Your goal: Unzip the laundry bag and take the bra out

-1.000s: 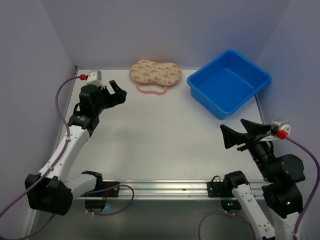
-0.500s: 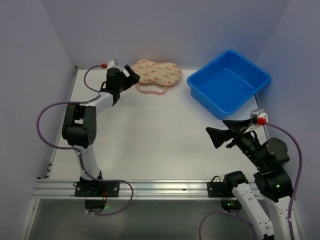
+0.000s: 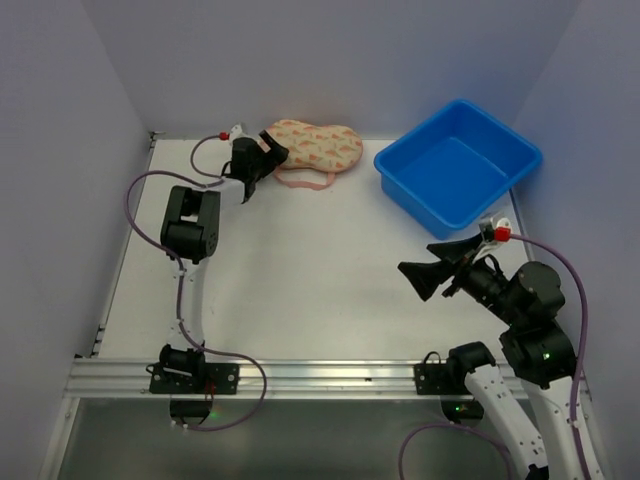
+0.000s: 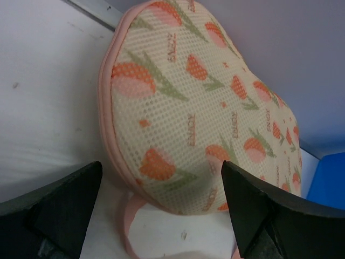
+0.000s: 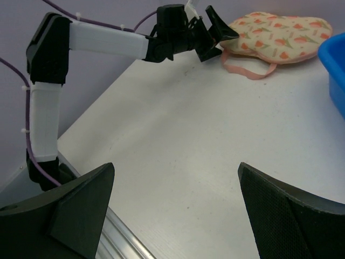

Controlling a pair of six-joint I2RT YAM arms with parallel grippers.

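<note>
1. Left arm reaches far back; left claw [image 3: 268,153] spread wide, just at left end of the closed cream tulip-print mesh laundry bag [image 3: 320,145] by the white tabletop [image 3: 300,260] back edge.
2. Right claw [image 3: 416,260] wide, hovers over bare front-right tabletop.

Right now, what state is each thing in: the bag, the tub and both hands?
laundry bag: closed, lying flat at the table's far edge.
loop handle: limp on the table, nothing holding it.
blue tub: upright, empty.
left hand: open at the bag's left end, not closed on it.
right hand: open, holding nothing, well away from the bag.
</note>
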